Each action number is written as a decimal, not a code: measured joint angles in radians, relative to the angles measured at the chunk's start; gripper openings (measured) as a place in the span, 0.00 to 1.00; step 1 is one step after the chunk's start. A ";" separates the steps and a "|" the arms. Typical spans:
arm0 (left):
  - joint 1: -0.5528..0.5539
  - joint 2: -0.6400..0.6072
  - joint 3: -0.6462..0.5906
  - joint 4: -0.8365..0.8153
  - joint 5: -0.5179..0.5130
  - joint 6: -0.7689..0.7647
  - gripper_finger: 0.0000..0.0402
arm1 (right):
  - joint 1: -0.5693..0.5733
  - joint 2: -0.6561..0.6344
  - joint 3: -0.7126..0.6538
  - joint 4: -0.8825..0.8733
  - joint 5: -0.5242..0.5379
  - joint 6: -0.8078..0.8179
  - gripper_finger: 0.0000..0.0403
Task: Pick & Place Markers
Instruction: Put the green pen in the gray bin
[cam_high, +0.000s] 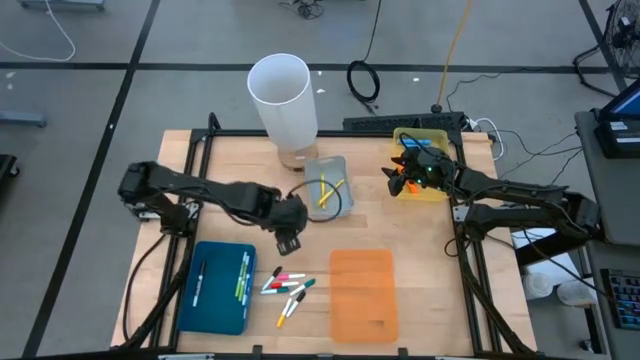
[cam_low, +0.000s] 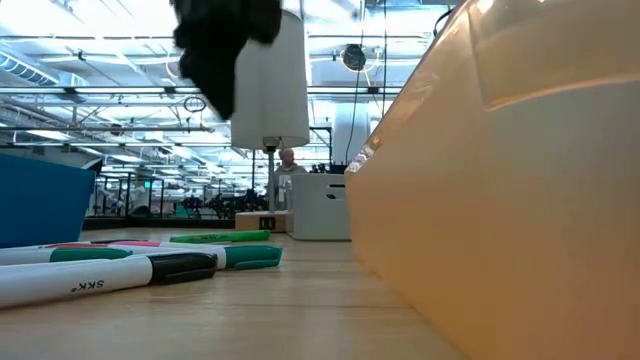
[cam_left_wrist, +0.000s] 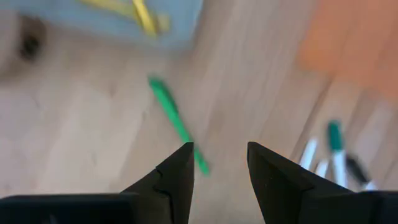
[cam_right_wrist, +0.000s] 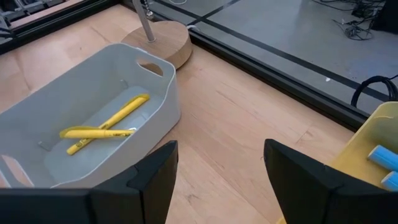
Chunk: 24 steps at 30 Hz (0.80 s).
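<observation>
High view: you have two thin yellow markers (cam_high: 328, 191) crossed in the pale grey plastic tray (cam_high: 341, 168), at least three in the blue tray (cam_high: 214, 286), and about seven white-bodied markers (cam_high: 287, 288) loose on the light wooden tabletop (cam_high: 420, 260) beside the empty translucent orange tray (cam_high: 364, 292). Left gripper (cam_high: 288, 240) hangs above them, fingers parted, holding nothing. Right gripper (cam_high: 398, 176), spread, sits by the yellow bin (cam_high: 441, 134). Grey floor surrounds the table.

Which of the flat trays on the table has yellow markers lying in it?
The pale grey tray beside the tall white cylinder: two yellow markers lie crossed in it. The orange tray looks empty.
</observation>
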 joint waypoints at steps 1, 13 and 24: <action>-0.001 0.025 -0.008 -0.011 0.019 -0.016 0.38 | 0.000 0.000 0.000 0.000 0.000 0.000 0.56; 0.064 0.234 -0.114 0.014 0.052 -0.284 0.38 | 0.000 0.000 0.000 0.000 -0.004 0.000 0.56; 0.131 0.276 -0.197 0.270 0.136 -0.187 0.38 | 0.000 0.000 0.000 -0.004 -0.004 0.000 0.56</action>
